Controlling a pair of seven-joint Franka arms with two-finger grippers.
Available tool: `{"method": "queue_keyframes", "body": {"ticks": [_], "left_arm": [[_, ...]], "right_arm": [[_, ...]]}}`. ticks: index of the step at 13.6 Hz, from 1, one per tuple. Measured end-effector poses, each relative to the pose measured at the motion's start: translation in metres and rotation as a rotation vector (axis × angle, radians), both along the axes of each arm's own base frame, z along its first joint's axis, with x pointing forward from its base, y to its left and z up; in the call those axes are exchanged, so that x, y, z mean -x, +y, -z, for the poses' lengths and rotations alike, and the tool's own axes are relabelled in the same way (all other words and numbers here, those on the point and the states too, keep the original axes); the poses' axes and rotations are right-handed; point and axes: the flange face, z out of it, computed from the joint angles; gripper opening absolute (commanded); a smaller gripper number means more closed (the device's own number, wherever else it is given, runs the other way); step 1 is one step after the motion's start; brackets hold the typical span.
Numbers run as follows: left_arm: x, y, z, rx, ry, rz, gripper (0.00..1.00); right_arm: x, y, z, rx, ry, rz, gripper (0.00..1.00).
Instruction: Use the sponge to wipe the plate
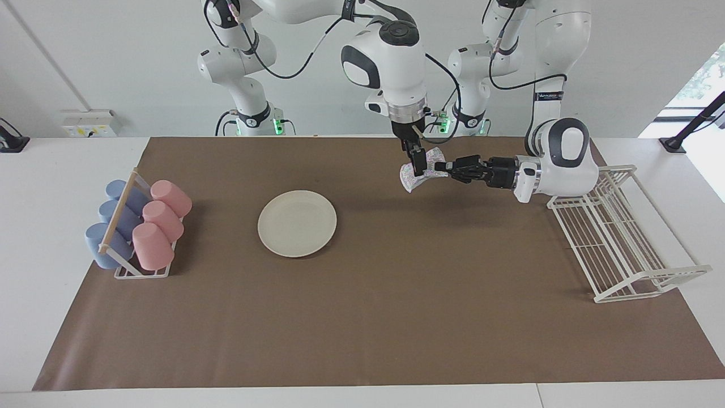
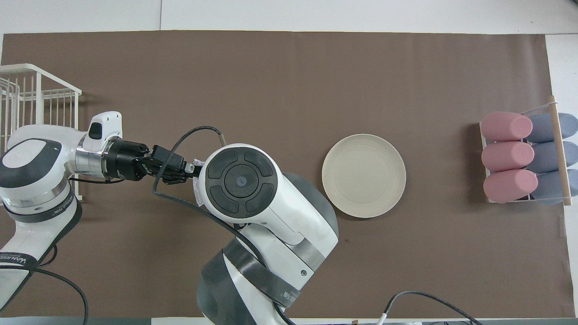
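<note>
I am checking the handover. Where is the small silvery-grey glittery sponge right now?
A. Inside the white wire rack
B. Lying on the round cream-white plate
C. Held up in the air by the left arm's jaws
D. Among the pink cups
C: the left gripper is shut on the small silvery-grey glittery sponge, which hangs above the brown mat, apart from the round cream-white plate.

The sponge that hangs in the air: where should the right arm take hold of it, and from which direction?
The sponge is pinched at one end by the left gripper, which reaches in level, and its free end hangs toward the plate. The right gripper, jaws open, is best closed from above on that free part, clear of the left jaws.
</note>
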Motion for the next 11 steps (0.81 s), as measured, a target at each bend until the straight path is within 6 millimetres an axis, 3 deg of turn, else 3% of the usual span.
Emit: {"method": "queue_keyframes", "body": {"ticks": [2,4,5,6,11], "left_arm": [[0.0001,0.0,0.0001,0.0,0.0,0.0,0.0],[0.0003,-0.0001,0.0002,0.001,0.001,0.001,0.0],[0.0005,-0.0002,0.0005,0.001,0.002,0.001,0.0],[0.0009,-0.0004,0.0008,0.001,0.003,0.002,0.0],[0.0026,-0.0014,0.0024,0.003,0.008,0.006,0.0]], "right_arm": [[-0.0012,-0.0001,0.0005,-0.003,-0.002,0.002,0.63],[-0.0018,-0.0003,0.0015,-0.003,-0.002,0.003,0.48],[-0.003,-0.0008,0.0015,-0.005,-0.005,0.005,0.21],[-0.0049,-0.0012,0.0009,-0.012,-0.012,0.009,0.0],[-0.0104,-0.0034,-0.001,-0.028,-0.029,0.02,0.0]]}}
